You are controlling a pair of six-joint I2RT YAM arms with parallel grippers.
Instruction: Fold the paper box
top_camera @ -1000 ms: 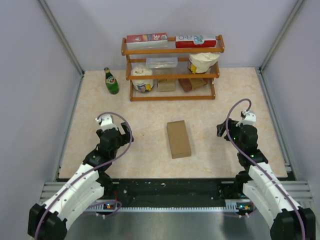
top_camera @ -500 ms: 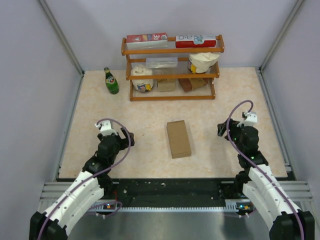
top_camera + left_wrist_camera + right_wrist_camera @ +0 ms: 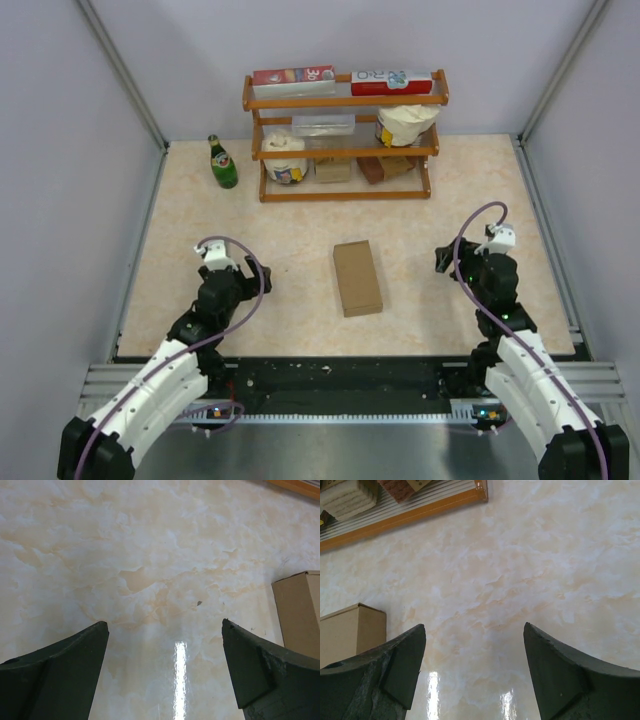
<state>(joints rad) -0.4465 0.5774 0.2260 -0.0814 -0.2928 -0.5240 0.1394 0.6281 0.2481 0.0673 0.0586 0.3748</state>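
Status, top view: paper box is lying flat mid-bench, long axis running 12 to 6 and tilted slightly. It is reading as a closed rectangular block, with no loose flaps or tabs showing from above. Left pincer is sitting at the box's 9 o'clock and right pincer at its 3 o'clock. Both are well apart from the box and touching nothing. Wooden rack is standing at the box's 12 o'clock and the green bottle at about 10. Neither is getting involved.

Left wrist view: left pincer is gaping wide and empty, with only bare bench showing between its fingers. One box corner is poking in at 3 o'clock, outside the right finger and not in contact.

Right wrist view: right pincer is also spread and holding nothing. The box is showing at 8 o'clock, partly behind the left finger, with the top face looking shut and square. Rack's bottom rail is running across 11 o'clock.

Progress call: folding is looking essentially finished, since the box is holding its shape unaided with both arms standing clear. The end closures are barely showing to any camera, so I cannot tell whether the tabs are fully tucked. What could be remaining is an end-flap check, nothing bigger.
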